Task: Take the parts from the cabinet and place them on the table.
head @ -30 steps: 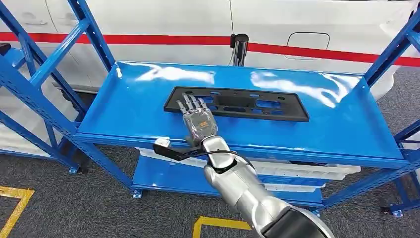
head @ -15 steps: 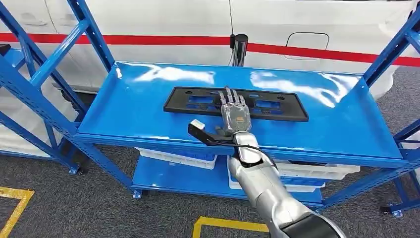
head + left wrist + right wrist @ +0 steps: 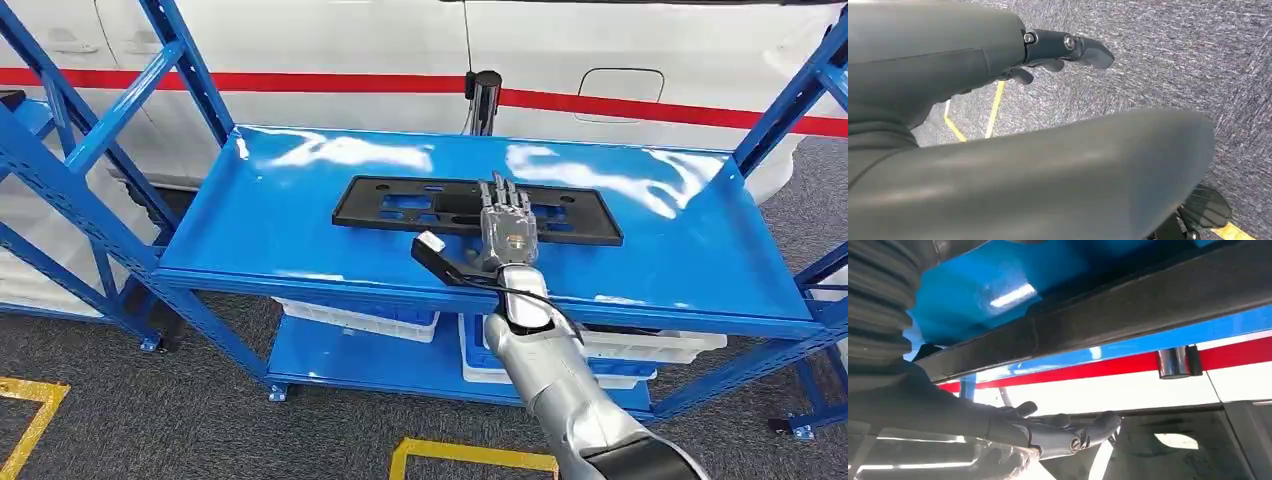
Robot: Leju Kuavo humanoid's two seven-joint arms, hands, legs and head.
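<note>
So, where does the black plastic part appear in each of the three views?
Head view: the black plastic part lies flat at the middle of the blue shelf, under the right hand.
Right wrist view: its dark edge runs as a long slanted bar across the picture.
Left wrist view: not in it; carpet floor there.
Shared landmark: the red stripe on the white car, also in the right wrist view.
</note>
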